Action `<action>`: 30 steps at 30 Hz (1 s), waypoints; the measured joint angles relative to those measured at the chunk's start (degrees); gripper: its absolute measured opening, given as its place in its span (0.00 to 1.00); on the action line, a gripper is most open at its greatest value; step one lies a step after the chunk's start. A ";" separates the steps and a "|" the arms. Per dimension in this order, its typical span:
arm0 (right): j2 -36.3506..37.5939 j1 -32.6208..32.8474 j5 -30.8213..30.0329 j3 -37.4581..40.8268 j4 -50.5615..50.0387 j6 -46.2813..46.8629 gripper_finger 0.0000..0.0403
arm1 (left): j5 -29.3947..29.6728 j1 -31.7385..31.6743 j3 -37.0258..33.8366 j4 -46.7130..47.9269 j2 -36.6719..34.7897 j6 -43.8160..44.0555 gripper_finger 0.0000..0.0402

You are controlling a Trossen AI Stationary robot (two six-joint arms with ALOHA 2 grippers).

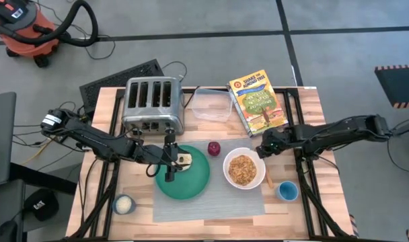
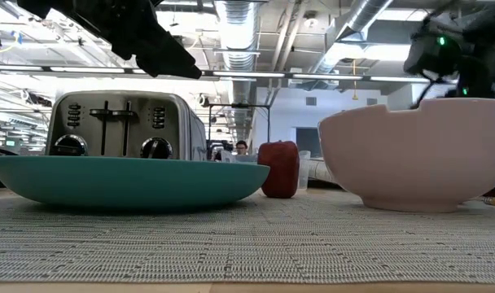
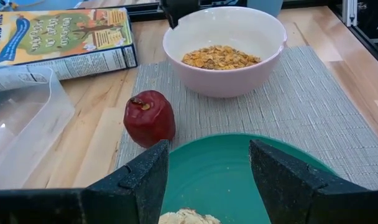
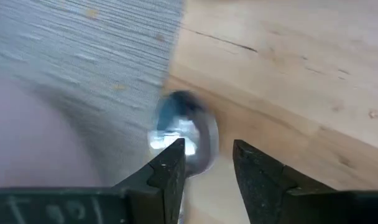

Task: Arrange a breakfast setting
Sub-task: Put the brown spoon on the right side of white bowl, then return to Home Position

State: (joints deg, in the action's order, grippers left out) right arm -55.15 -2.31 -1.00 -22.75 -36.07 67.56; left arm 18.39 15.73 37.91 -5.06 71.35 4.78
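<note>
1. Grey woven placemat (image 1: pixel 211 202) lies flat on the wooden table (image 1: pixel 305 121), carrying the plate, the bowl and the fruit.
2. Teal-green round plate (image 1: pixel 191 181) sits on the mat's left half; a small tan piece of bread (image 1: pixel 184 160) rests on it near the rim facing the toaster (image 1: pixel 153 104).
3. Left gripper (image 1: pixel 171 161) hovers over the plate beside the bread, fingers (image 3: pixel 145 180) spread apart with nothing between them; in the left wrist view the bread (image 3: pixel 186 217) shows just below the gap.
4. Dark-red fruit (image 1: pixel 214 148) stands on the mat's far edge, between plate and bowl, touching neither.
5. White bowl (image 1: pixel 243 169) holds tan cereal and sits on the mat's right half.
6. Right gripper (image 1: pixel 264 149) hangs just beside the bowl's far-right rim; its fingers (image 4: pixel 170 171) are parted by a narrow gap, gripping nothing.
7. Spoon (image 4: pixel 183 130) with a shiny bowl end, blurred, lies at the mat's edge on the bare wood, beneath the right gripper's fingers; contact cannot be judged.
8. Off the mat: small blue cup (image 1: pixel 287 191), cereal box (image 1: pixel 258 101), clear container (image 1: pixel 211 104), and a small cup of pale contents (image 1: pixel 124 204).
</note>
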 joint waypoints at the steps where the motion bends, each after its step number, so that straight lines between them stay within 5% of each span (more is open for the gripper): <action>1: 0.52 -0.03 -0.08 -1.17 -1.42 -0.29 0.41 | 0.01 0.00 0.00 0.00 0.00 -0.04 0.52; 8: 3.57 -0.11 -2.24 -11.94 -16.96 -4.26 0.39 | 0.00 0.00 0.00 -0.12 0.00 2.62 0.52; 14: 4.30 -0.10 -6.39 -20.42 -19.38 -12.83 0.37 | -0.26 -0.03 0.06 -2.81 0.01 1.62 0.52; 18: 4.32 -0.05 -9.66 -23.71 -14.29 -23.08 0.34 | -2.07 -0.80 2.29 -0.17 -1.56 -1.14 0.43; 25: 5.15 1.11 -9.56 -23.89 4.35 -42.12 0.10 | -8.19 -4.69 2.21 3.67 -10.93 -7.88 0.05; 30: 6.82 3.86 -7.75 -23.86 12.47 -53.97 0.06 | -15.15 -9.72 -4.21 2.07 -20.70 -9.37 0.03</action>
State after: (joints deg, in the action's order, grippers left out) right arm -48.33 1.56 -8.76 -46.61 -23.60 13.59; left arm 3.24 6.00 33.70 -2.99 50.65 -4.59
